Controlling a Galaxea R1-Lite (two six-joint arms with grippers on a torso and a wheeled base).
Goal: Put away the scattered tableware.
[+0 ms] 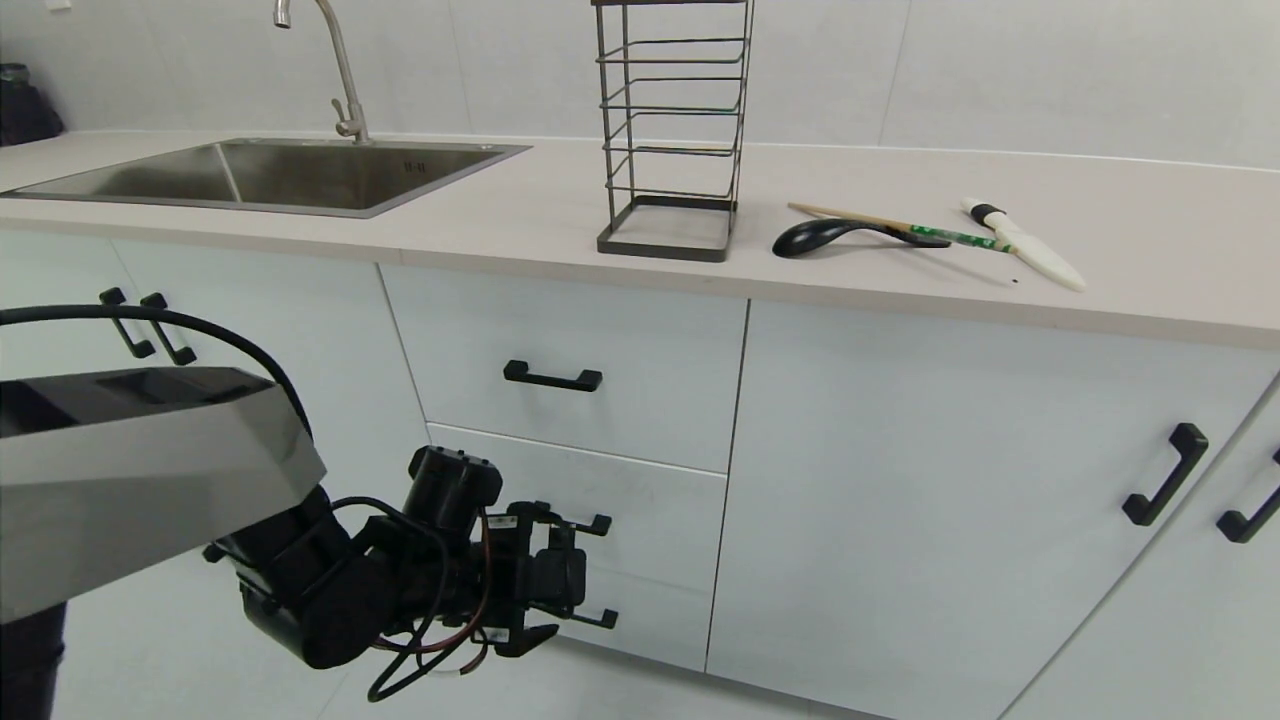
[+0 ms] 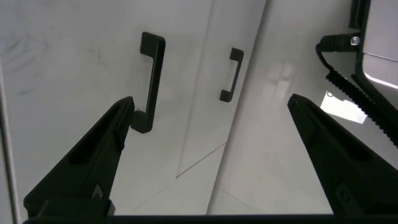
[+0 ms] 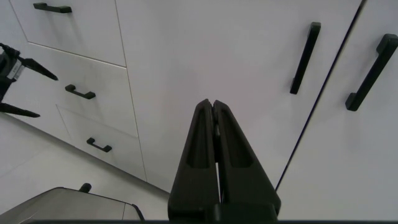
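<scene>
The white kitchen surface (image 1: pixel 500 225) has a sink (image 1: pixel 270 172) and a tall wire rack (image 1: pixel 672 120). Beside the rack lie a black spoon (image 1: pixel 830 236), chopsticks (image 1: pixel 890 225) on top of it, and a white knife (image 1: pixel 1030 250). The left pincer (image 1: pixel 607 571) is wide open, low by the drawers. The right pincer (image 3: pixel 215 107) is closed and holds nothing.

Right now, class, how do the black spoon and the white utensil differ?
The black spoon is dark all over; the white utensil is pale with a black band. The spoon has a rounded bowl and curved handle; the white utensil is straight, tapering. The spoon lies nearer the wire rack, the white utensil farther right. Both lie on the countertop.
</scene>
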